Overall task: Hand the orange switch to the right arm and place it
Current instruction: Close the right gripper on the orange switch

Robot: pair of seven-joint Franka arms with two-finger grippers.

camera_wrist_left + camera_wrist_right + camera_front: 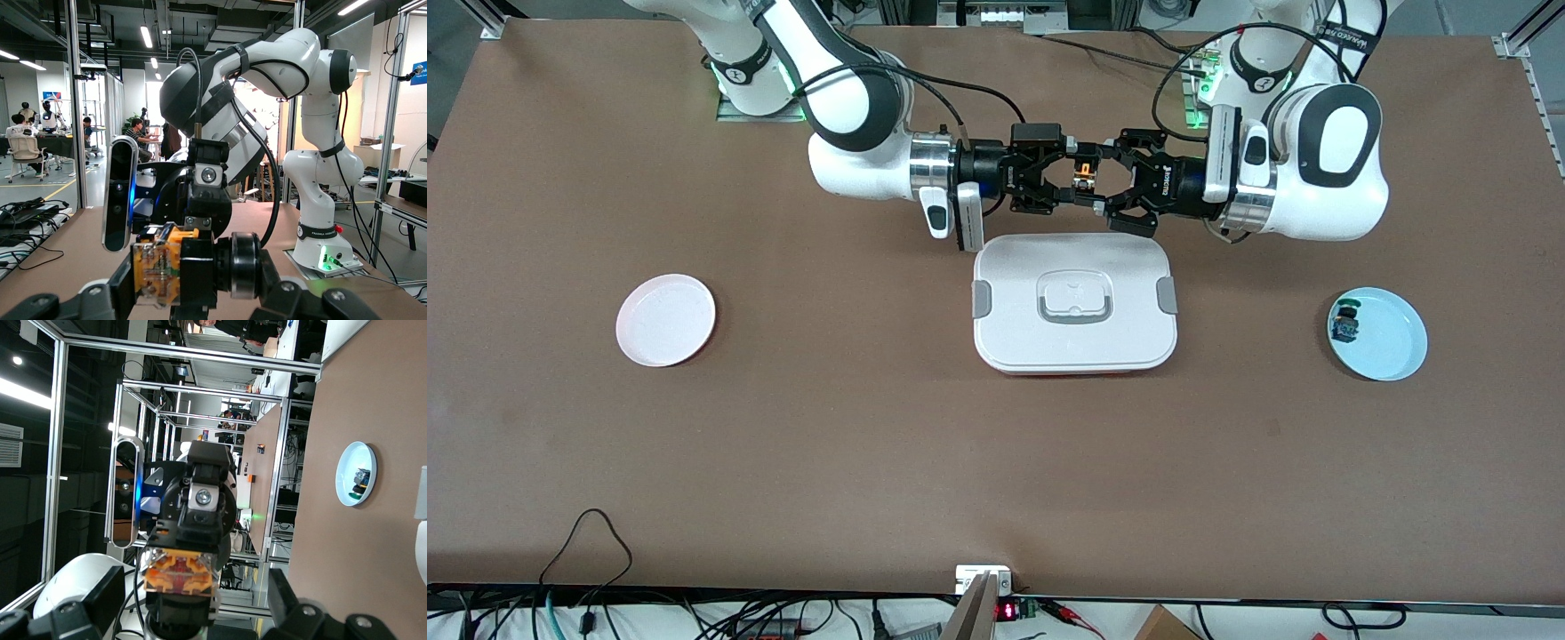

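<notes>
The orange switch (1084, 172), a tiny black push-button with an orange-tan block, hangs in the air between the two grippers, over the table just beyond the white container's edge nearest the robots. My left gripper (1096, 180) is shut on it. In the left wrist view its fingers press both ends of the switch (175, 267). My right gripper (1069, 176) faces the left one with its fingers open on either side of the switch. In the right wrist view the switch (181, 577) sits in the gap, clear of both fingers (100, 597).
A white lidded container (1014, 298) lies mid-table under the grippers. A pink plate (665, 320) sits toward the right arm's end. A light-blue plate (1392, 342) toward the left arm's end holds a small green-and-blue switch (1345, 324). The plate also shows in the right wrist view (348, 470).
</notes>
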